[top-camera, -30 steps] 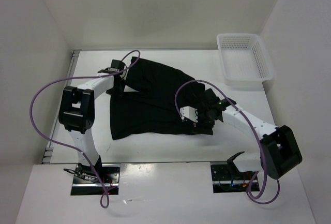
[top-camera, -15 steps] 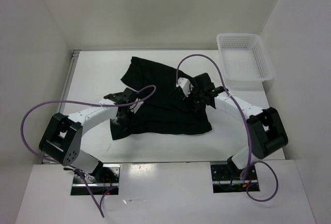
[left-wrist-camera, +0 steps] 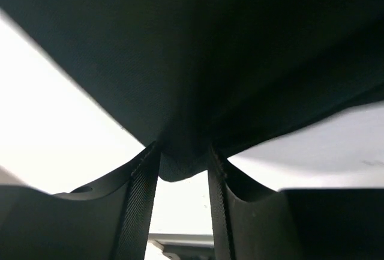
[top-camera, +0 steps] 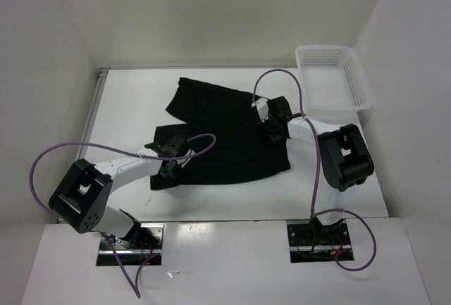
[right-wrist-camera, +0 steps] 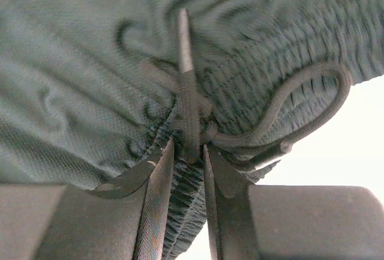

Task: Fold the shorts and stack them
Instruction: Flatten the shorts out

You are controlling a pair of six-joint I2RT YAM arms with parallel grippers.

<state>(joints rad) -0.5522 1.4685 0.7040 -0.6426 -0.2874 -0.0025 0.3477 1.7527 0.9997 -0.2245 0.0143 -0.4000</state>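
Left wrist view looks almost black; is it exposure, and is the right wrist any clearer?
Left wrist: the black soft fabric shorts are backlit and featureless against a blown-out white background. Right wrist: brighter, washed grey-green, showing the drawstring and waistband gathers.

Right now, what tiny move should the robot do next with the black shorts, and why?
Probably close both grippers on the fabric first: the left end effector is still part open at the near-left edge of the black soft fabric shorts, the right end effector at their gathered waistband, ready to pinch.
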